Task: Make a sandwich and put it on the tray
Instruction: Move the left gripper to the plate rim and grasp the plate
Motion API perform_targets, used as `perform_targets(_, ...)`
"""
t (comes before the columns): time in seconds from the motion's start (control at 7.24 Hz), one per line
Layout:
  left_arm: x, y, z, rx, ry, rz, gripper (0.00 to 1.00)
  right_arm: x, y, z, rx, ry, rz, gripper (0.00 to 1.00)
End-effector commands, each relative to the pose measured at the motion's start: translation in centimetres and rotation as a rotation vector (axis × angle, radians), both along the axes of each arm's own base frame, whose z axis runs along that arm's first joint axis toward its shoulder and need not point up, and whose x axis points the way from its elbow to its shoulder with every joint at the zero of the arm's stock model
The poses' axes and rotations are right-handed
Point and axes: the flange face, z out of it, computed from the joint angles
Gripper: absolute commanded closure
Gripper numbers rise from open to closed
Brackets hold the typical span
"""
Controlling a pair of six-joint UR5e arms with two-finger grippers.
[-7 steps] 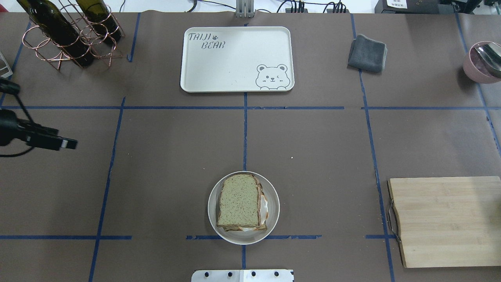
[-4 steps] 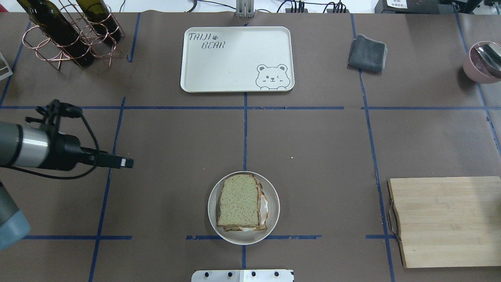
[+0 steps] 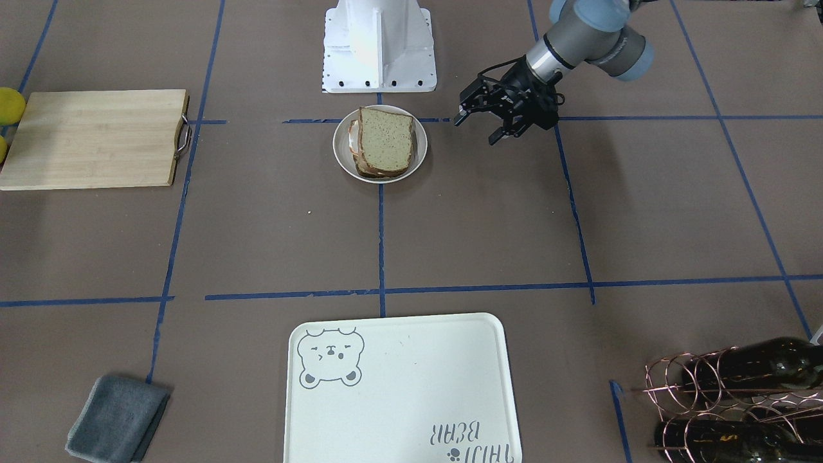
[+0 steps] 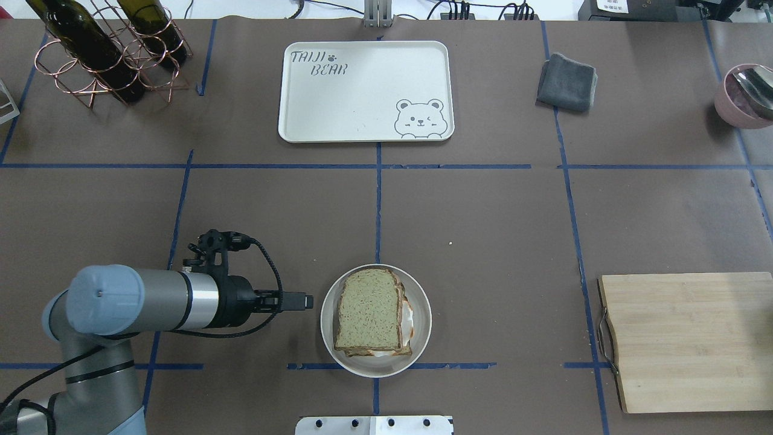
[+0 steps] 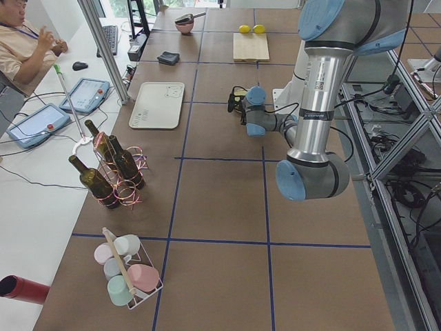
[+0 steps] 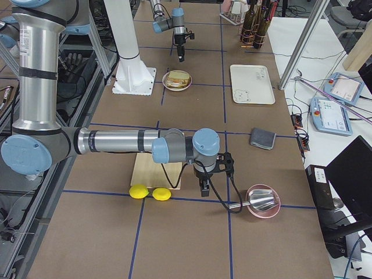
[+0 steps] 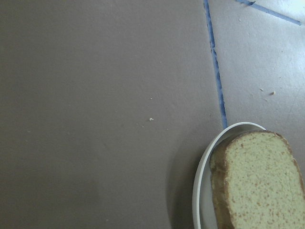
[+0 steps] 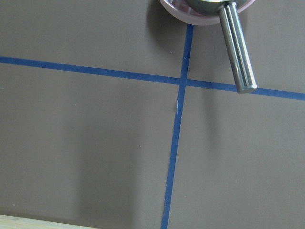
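The sandwich (image 4: 369, 314) lies on the plate (image 4: 327, 320). Its top slice sits nearly square over the lower one, and a white edge of egg (image 4: 409, 315) peeks out on my right side. The plate stands on the worktop (image 4: 483, 229) just in front of my base.

My left pincer (image 3: 477, 128) hangs above the worktop just beside the plate, on my left. Its fingers are spread wide and empty, and it touches neither plate nor bread. My left wrist camera catches part of the plate and much of the top slice.

The tray (image 4: 362, 90) lies well apart from the plate, straight across the worktop on the side away from me.

My right pincer (image 6: 203, 189) is far from the plate on my right, beyond the board (image 4: 688, 341) and near the bowl (image 6: 264, 203). I cannot tell whether it is wide or narrow.
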Motion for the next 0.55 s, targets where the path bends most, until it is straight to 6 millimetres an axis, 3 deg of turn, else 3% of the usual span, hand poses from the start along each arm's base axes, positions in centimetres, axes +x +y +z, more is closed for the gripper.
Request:
perform_targets(0.0,2.4,-0.2,-0.3,-0.017,-0.008,0.003,0.30,0.0,0.0,0.0,-0.001,0.000,0.001,0.00)
perform_targets(0.41,4.7,-0.1,-0.7,-0.020,-0.010,0.019,0.41,0.0,0.0,0.1,-0.004,0.001,0.002,0.00)
